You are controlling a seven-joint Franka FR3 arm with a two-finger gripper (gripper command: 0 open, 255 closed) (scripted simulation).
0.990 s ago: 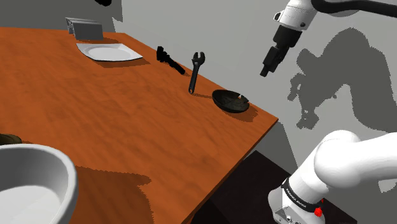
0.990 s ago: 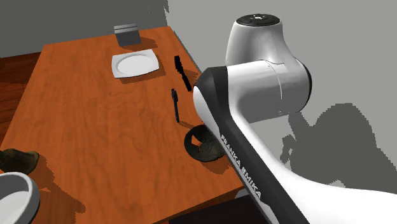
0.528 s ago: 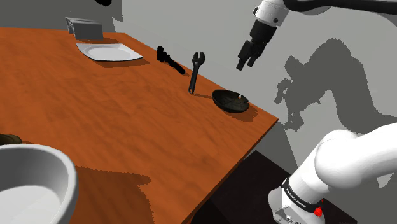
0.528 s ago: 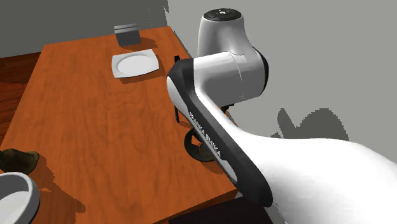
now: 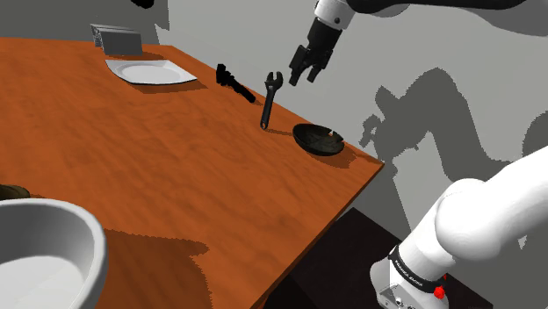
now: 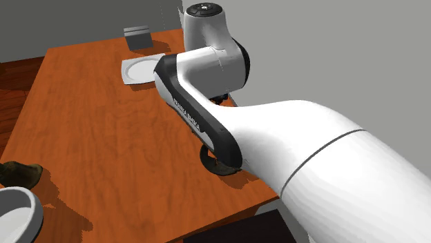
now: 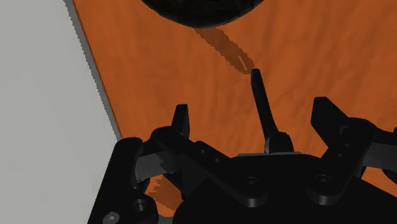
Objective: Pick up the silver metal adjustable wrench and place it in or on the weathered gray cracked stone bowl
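Dark, almost black, the wrench (image 5: 270, 101) is seen on the orange-brown desk (image 5: 132, 149), close to the far edge by the grey wall (image 5: 369, 53). Its jawed head is turned toward the shoulder view's top, and its handle end lies near the bowl (image 5: 318, 139). The bowl is drawn as a low, dark dish near the desk's corner, just beside the wrench but apart from it. On the wrench's other side a small black object (image 5: 233, 81) is set down, and past that a white plate (image 5: 149, 72) and a grey box (image 5: 117, 37) are found.

Above the wrench's head, a little to the shoulder view's right, the black tool (image 5: 302, 79) is held in the air at the end of the white arm (image 5: 351, 9). Its fingers (image 5: 292, 76) are spread, and nothing is gripped.

From the wrist view, the wrench (image 7: 266, 118) is framed between the two parted fingers (image 7: 181, 119) of the tool (image 7: 252, 109) and is touched by neither. Its handle is pointed toward the bowl (image 7: 197, 9), and its shadow is thrown across the desk (image 7: 159, 63) beside it.

In the second exterior view much is covered by the arm (image 6: 207, 76); a sliver of the bowl (image 6: 215, 163) is caught beneath it, and the plate (image 6: 138, 69) and the grey box (image 6: 138, 36) are seen farther back. At the near end of the desk a white basin (image 5: 44, 250) is set, well apart from the wrench. The stand (image 5: 413, 281) is seen at the shoulder view's lower right.
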